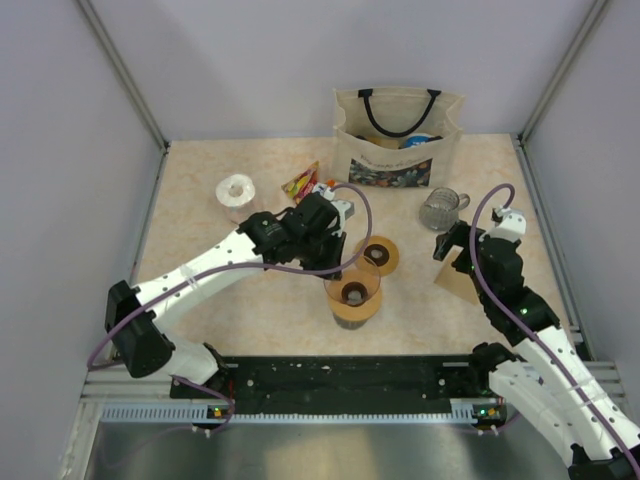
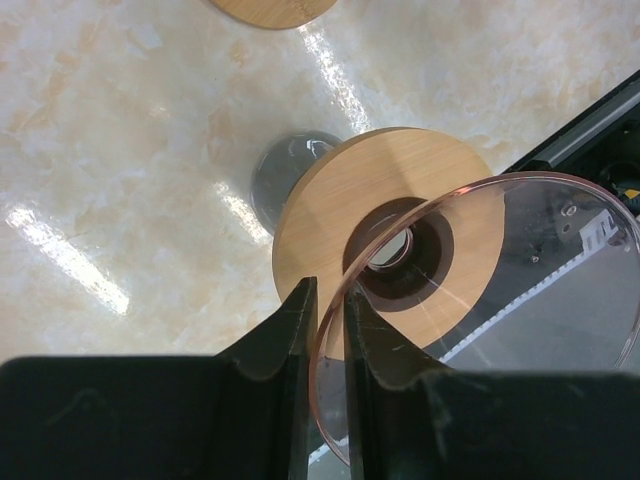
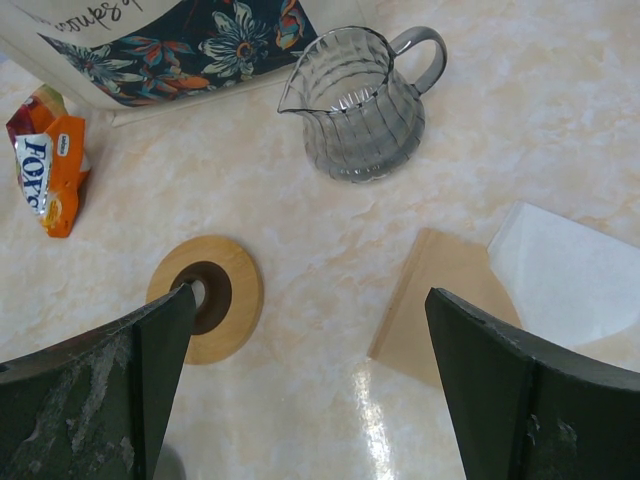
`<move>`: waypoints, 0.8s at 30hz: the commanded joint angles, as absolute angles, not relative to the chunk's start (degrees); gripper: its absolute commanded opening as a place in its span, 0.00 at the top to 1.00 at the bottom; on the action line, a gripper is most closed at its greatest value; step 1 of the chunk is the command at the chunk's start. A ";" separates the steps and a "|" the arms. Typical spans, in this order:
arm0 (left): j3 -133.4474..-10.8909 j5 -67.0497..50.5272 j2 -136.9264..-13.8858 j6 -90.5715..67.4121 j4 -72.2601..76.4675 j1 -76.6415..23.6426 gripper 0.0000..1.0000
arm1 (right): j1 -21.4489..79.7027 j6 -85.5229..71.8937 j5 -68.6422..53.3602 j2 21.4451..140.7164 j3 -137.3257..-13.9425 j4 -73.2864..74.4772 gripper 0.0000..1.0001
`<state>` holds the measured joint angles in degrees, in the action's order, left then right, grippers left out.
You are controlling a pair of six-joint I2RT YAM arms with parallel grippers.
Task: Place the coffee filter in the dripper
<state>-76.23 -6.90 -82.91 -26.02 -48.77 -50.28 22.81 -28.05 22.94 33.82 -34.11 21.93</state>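
Left gripper point(image 2: 328, 300) astride the dripper point(image 2: 505, 285) rim, grip unclear; right gripper point(image 3: 310, 293) spread above the coffee filter point(image 3: 440, 305) at its 3 o'clock; tote point(image 3: 200, 45) lettering cropped.

Bright, even light; glare streaks on the table point(image 2: 70, 260).

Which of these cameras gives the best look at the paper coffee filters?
The right wrist view: the brown filter and white filter lie flat, clearly visible. The top view shows only a brown corner beside the right arm; the left wrist view shows neither.
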 commanded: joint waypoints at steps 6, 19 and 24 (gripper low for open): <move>-76.02 -2.46 -86.75 -22.15 -60.21 -50.45 0.72 | 22.50 -27.60 24.43 33.22 -33.75 20.21 0.02; -79.19 -3.16 -87.01 -21.10 -59.77 -50.54 0.44 | 22.50 -27.69 24.35 33.13 -33.75 20.21 0.02; -80.77 -3.95 -87.80 -20.74 -59.94 -50.54 0.41 | 22.59 -27.69 24.35 32.96 -33.66 20.13 0.02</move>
<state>-78.17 -4.64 -87.07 -22.13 -58.22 -50.41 22.81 -28.05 23.11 33.76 -34.11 21.93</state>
